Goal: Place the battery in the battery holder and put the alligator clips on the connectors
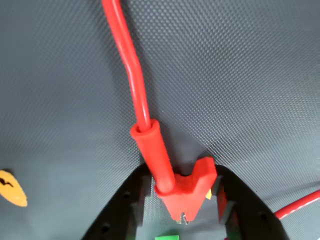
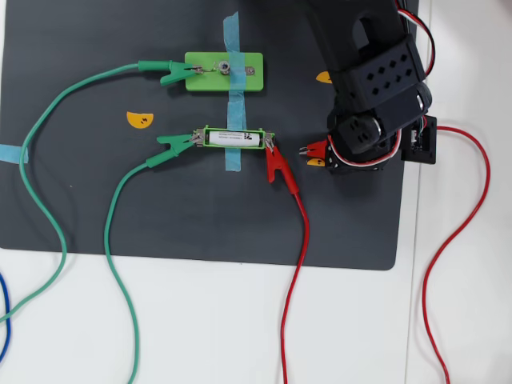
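Between the gripper's [image 1: 186, 212] black fingers sits a red clip [image 1: 187, 192] — clamped tight, its wire [image 1: 131, 60] running straight ahead.

Red alligator clip [image 1: 182, 192] gripped in pincer [image 1: 182, 212], dark mat [image 1: 240, 75]

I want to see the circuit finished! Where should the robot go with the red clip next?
Probably up and left in the overhead view, toward the green plate's bare right end. The gripper holds a red clip; the holder already has the battery and clips at both ends.
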{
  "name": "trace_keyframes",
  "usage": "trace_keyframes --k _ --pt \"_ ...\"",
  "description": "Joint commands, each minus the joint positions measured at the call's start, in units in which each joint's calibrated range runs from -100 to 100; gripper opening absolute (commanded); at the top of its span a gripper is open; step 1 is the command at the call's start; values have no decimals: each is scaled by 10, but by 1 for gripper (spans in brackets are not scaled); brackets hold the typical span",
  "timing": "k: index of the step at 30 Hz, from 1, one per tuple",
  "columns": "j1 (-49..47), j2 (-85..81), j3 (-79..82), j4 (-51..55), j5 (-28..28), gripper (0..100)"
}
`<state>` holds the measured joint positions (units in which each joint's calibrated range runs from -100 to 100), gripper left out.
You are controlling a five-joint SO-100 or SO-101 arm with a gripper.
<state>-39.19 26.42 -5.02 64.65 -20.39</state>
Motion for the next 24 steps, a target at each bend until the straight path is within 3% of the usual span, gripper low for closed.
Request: trace_keyframes --k 1,17,24 --pt "14 -3 -23 -5 18 2" --pt "13 -17 -12 2 35 1" --pt "16 -112 58 -7 37 1"
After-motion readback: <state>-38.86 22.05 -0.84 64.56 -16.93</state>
